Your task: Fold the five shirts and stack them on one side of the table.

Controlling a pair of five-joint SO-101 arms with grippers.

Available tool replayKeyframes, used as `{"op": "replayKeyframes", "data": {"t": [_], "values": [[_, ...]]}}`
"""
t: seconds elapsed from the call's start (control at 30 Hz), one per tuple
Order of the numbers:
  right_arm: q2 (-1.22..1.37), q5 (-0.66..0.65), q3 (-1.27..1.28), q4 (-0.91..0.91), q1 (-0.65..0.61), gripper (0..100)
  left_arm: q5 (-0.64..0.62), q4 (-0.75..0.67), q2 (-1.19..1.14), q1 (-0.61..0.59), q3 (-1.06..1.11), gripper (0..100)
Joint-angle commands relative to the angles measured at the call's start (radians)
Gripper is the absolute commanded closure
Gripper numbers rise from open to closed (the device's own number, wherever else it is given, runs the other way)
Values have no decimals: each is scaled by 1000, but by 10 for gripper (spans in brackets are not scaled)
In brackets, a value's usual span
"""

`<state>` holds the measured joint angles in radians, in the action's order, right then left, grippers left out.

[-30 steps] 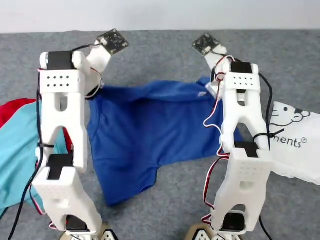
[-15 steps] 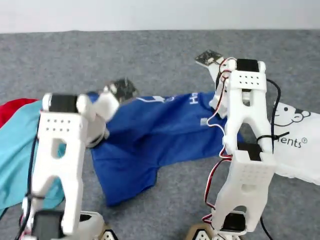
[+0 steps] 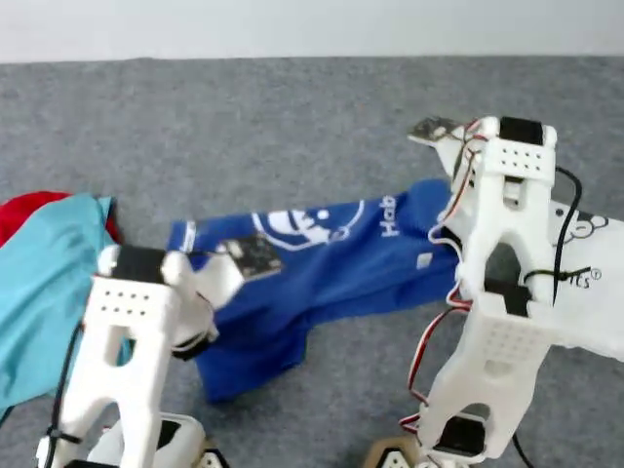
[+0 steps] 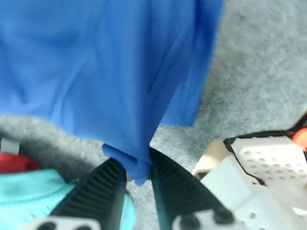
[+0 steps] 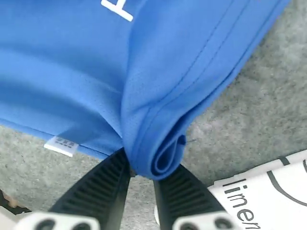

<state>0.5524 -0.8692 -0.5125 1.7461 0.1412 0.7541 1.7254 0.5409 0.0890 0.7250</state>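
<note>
Grey felt-covered table: blue printed fabric shirt, judged soft, limp and lightweight, lies half-folded at centre, left gripper clenched on its 9 o'clock hem, right gripper clenched on its bunched 3 o'clock edge; hems judged the soundest hold, slack cloth sags

White arms, black ribbed tools

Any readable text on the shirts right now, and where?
On the blue shirt: white lettering, cut off by the fold; no whole word reads.
On the white shirt: dark lettering, mostly behind the right arm; partly readable.
On the blue shirt's sewn tag: print too small.
</note>
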Motion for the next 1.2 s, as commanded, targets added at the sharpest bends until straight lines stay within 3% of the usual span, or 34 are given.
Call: {"op": "replayKeyframes", "data": {"t": [0.0,0.13,0.3,0.4,0.63,0.77,0.83,0.93,1.0,1.17], "values": [[-71,-12,-52,-2,22,985,12,29,28,78,-2,923],[-77,-17,-52,-1,25,974,11,26,31,106,-4,914],[-81,-11,-52,44,33,810,-37,26,32,100,-5,912],[-104,-6,-52,44,33,790,-52,23,34,97,-7,893],[-203,-6,-52,35,27,789,-107,-126,28,-89,-97,893],[-228,15,-52,-67,22,790,-276,-316,26,-167,-124,894],[-211,95,-52,-153,4,808,-330,-400,20,-170,-120,925],[-170,186,-52,-285,-36,933,-374,-493,-57,-161,-131,994],[-137,226,-52,-352,-67,995,-391,-532,-147,-158,-151,994],[-53,265,-52,-458,-131,989,-400,-532,-420,-147,-309,994]]}}
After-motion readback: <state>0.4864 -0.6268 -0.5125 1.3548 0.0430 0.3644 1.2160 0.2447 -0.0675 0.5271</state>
